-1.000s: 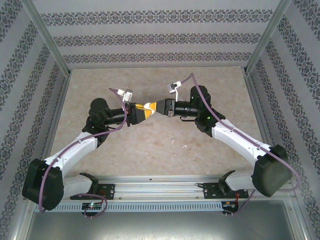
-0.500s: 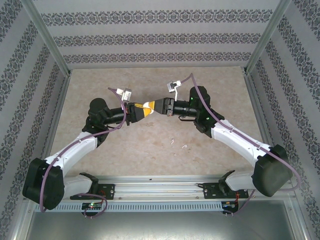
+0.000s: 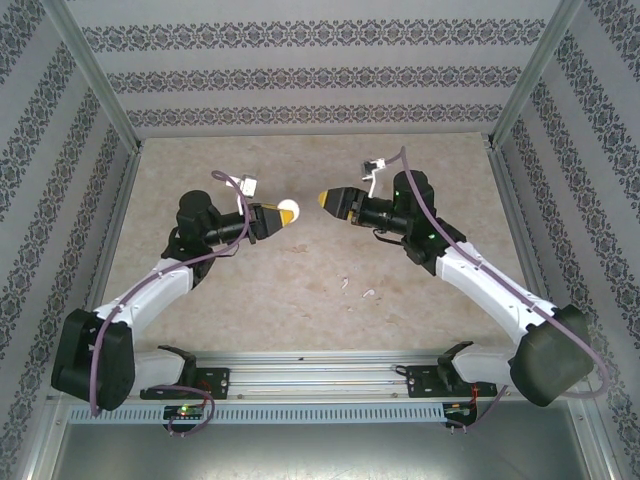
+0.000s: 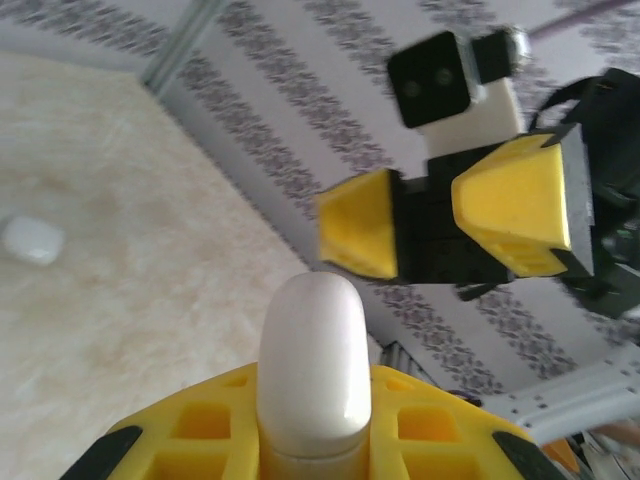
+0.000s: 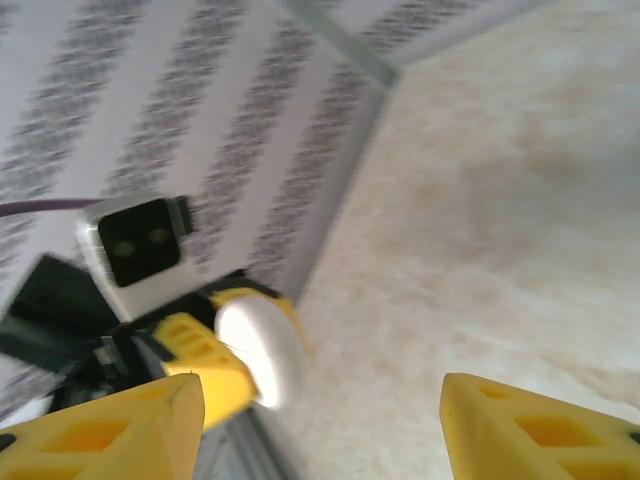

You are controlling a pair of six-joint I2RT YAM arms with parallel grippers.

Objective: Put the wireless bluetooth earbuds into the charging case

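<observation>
My left gripper (image 3: pixel 272 217) is shut on a white, rounded charging case (image 3: pixel 289 211), held above the table; its domed end sticks out between the yellow fingers (image 4: pixel 180 440) in the left wrist view, where the case (image 4: pixel 312 350) looks closed. My right gripper (image 3: pixel 325 198) hangs open a short way to the right of it, facing it, with nothing between its fingers (image 5: pixel 110 430). The right wrist view shows the case (image 5: pixel 262 345) ahead and to the left. Two tiny white earbuds (image 3: pixel 345 284) (image 3: pixel 368 293) lie on the table nearer the bases.
A small white rounded box (image 4: pixel 32 240) lies on the beige table (image 3: pixel 300 320) in the left wrist view. Patterned walls (image 3: pixel 320 75) and metal posts enclose the table. A rail (image 3: pixel 320 375) runs along the near edge.
The two grippers were together at the case. The right gripper has let go, opened and drawn back to the right. The left gripper has pulled left with the case.
</observation>
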